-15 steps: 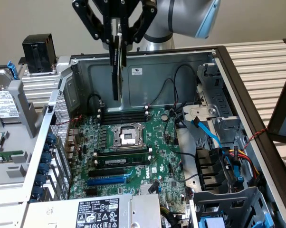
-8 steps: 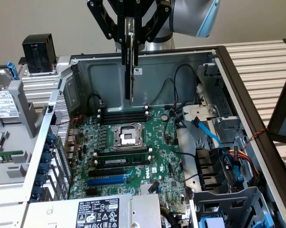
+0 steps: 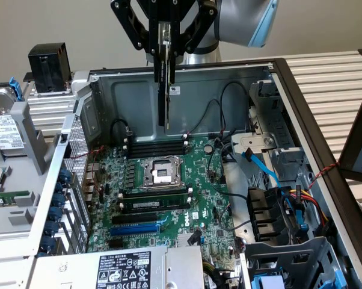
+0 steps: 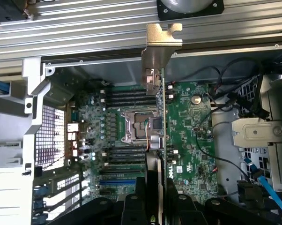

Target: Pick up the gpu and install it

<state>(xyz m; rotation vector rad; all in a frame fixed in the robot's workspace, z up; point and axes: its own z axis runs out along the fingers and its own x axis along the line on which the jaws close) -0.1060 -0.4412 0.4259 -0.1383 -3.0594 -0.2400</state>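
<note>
Pickup done: claw point(image 3: 166, 43) clenched on gpu point(image 3: 163, 90), card hangs edge-down over motherboard point(image 3: 214, 180) w/in open case. Not yet seated in any slot.

Arm point(image 3: 244, 21) aloft, tool point(image 3: 164, 42) downward, tight on the upright gpu point(image 3: 163, 90).

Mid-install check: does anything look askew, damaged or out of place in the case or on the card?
Nothing looks spilled or broken. The gpu hangs on edge, upright, in the pincer above the motherboard, not in any slot. The one oddity: the CPU socket stands bare, with no cooler on it.
</note>
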